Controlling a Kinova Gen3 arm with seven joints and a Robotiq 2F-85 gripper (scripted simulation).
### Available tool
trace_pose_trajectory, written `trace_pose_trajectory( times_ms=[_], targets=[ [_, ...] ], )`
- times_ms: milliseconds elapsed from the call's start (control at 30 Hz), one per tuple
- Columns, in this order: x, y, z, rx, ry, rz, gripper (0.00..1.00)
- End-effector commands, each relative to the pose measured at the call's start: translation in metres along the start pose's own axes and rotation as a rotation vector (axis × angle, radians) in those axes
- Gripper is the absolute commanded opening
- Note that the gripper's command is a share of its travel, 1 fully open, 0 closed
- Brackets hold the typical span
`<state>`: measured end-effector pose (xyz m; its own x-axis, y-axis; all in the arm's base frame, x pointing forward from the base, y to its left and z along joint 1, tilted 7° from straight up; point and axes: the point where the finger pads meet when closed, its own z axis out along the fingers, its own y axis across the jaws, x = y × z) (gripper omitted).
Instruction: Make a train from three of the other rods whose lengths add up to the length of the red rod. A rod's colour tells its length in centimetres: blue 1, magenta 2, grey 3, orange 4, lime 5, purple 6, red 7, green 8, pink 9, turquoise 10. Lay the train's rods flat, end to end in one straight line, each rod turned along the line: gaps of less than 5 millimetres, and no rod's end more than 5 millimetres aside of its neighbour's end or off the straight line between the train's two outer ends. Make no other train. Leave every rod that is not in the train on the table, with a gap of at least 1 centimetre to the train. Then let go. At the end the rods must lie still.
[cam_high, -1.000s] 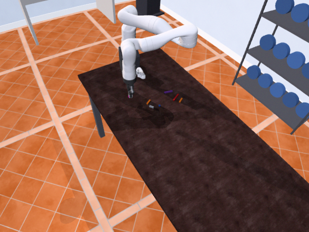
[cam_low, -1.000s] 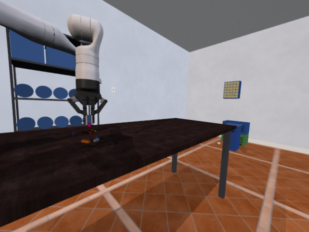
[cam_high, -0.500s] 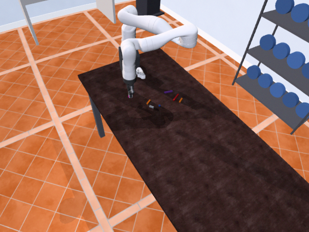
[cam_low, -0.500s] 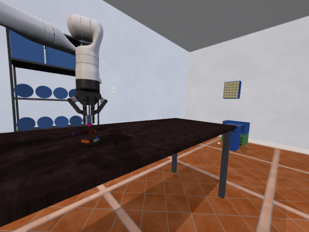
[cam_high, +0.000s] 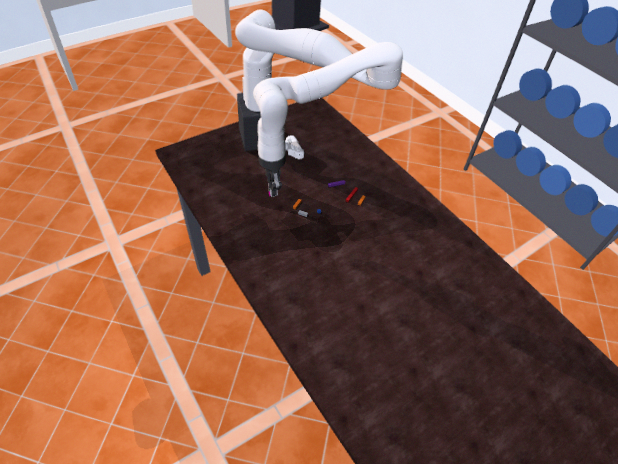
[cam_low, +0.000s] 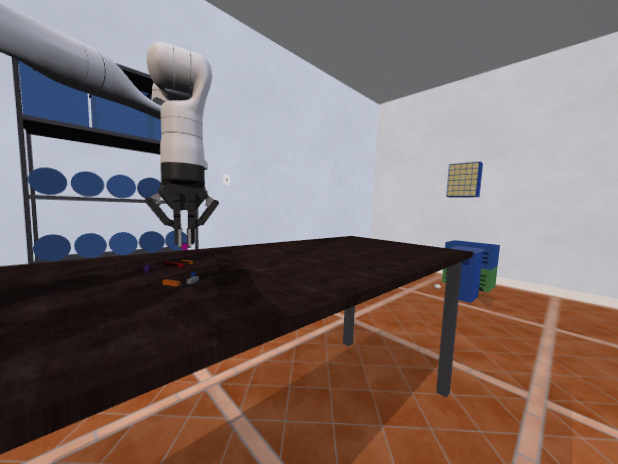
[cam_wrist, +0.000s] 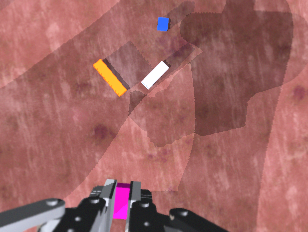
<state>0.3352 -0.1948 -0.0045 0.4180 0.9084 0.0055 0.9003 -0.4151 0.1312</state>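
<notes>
My gripper (cam_high: 273, 192) is shut on the magenta rod (cam_wrist: 121, 201) and holds it above the dark table; the rod also shows in the exterior view (cam_low: 184, 246). Ahead of it in the wrist view lie an orange rod (cam_wrist: 109, 77), a grey rod (cam_wrist: 154, 75) and a small blue rod (cam_wrist: 163, 24), all apart from each other. In the top view these are the orange rod (cam_high: 297, 203), the grey rod (cam_high: 302, 213) and the blue rod (cam_high: 319, 211). Farther right lie the red rod (cam_high: 351, 194), a second orange rod (cam_high: 361, 200) and a purple rod (cam_high: 336, 183).
The table's left edge (cam_high: 200, 220) runs well away from my gripper. The arm's base (cam_high: 248, 127) stands at the table's far end. A shelf with blue discs (cam_high: 560, 130) stands off to the right of the table.
</notes>
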Motion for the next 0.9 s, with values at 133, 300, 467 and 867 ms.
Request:
trace_pose_trajectory(
  times_ms=[133,300,467,867],
  targets=[
    [0.071,0.018,0.000,0.005,-0.002,-0.018,0.05],
    [0.118,0.022,-0.001,0.005,-0.002,-0.017,0.05],
    [0.143,0.022,-0.001,0.003,-0.001,-0.017,0.05],
    [0.164,0.021,-0.001,0.002,-0.002,-0.011,0.05]
  ],
)
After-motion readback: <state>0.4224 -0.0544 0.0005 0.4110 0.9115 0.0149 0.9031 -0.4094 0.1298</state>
